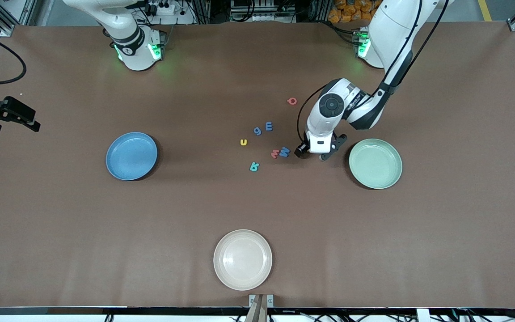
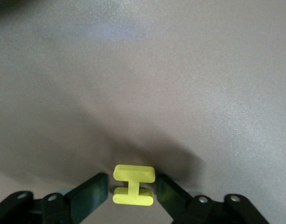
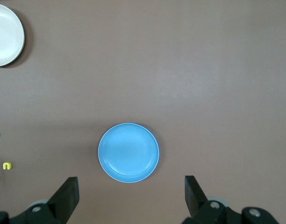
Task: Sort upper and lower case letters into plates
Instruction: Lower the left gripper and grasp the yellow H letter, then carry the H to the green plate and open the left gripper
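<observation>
My left gripper (image 1: pixel 314 155) is down at the table between the loose letters and the mint green plate (image 1: pixel 375 163). In the left wrist view the gripper (image 2: pixel 132 192) is open, its fingers (image 2: pixel 89 196) close on either side of a yellow letter I (image 2: pixel 133 185), with a thin gap on each side. Several letters lie mid-table: red Q (image 1: pixel 291 101), blue E (image 1: pixel 268 126), blue g (image 1: pixel 257 131), yellow u (image 1: pixel 243 142), red w (image 1: pixel 275 154), blue M (image 1: pixel 284 151), teal R (image 1: pixel 254 167). My right gripper (image 3: pixel 131 200) waits high, wide open, over the blue plate (image 3: pixel 128 152), which also shows in the front view (image 1: pixel 131 155).
A cream-white plate (image 1: pixel 242 259) sits near the table's front edge, nearer to the front camera than the letters. A black device (image 1: pixel 5 112) juts in at the right arm's end of the table. Brown table (image 1: pixel 441 223) surrounds the plates.
</observation>
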Motion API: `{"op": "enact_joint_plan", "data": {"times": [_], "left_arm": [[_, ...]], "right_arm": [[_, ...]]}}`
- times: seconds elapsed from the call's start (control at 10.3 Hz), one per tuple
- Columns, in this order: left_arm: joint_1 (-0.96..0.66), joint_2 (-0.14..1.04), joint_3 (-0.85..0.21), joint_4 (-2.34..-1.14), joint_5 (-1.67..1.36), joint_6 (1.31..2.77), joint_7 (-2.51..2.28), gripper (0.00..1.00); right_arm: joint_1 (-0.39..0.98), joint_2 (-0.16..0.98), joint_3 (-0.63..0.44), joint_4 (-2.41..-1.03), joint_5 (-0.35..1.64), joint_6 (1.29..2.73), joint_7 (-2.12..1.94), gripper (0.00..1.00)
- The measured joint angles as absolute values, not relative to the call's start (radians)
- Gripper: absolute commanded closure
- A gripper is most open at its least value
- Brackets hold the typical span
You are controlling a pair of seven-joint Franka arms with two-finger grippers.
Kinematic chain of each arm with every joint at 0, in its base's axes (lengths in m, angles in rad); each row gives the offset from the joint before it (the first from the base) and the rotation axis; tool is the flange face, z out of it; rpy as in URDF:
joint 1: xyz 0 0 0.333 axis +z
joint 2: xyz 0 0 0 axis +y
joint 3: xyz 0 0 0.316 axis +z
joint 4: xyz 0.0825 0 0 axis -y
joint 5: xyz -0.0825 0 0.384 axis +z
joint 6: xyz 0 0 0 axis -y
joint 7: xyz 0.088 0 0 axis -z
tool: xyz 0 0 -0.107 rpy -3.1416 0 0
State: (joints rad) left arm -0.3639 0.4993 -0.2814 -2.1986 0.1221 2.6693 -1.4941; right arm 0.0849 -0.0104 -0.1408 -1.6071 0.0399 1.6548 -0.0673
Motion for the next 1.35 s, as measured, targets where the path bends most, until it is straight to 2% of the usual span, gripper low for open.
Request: {"op": "enact_joint_plan", "data": {"times": [0.19, 0.48, 0.68, 0.97, 1.35], "left_arm": [[-0.364, 0.499, -0.281, -2.198, 0.122, 2.669, -1.494, 0.63], [-0.363, 0.499, -0.281, -2.196, 0.122, 2.669, -1.494, 0.71], [-0.362, 0.500, -0.278, -2.192, 0.122, 2.665, -1.494, 0.73], [-0.358, 0.502, -0.271, -2.145, 0.122, 2.577, -1.494, 0.73], [-0.333, 0.496, -0.269, -2.114, 0.134, 2.507, -1.477, 0.81]], "right_arm": [[0.085, -0.010, -0.139, -1.609, 0.040, 1.655, -0.067, 0.00], [0.086, 0.000, -0.119, -1.616, 0.040, 1.655, -0.067, 0.00], [0.086, 0.018, -0.114, -1.625, 0.040, 1.656, -0.068, 0.00], [0.100, 0.020, -0.108, -1.626, 0.040, 1.655, -0.069, 0.00], [0.106, 0.018, -0.105, -1.627, 0.040, 1.644, -0.069, 0.00]]}}
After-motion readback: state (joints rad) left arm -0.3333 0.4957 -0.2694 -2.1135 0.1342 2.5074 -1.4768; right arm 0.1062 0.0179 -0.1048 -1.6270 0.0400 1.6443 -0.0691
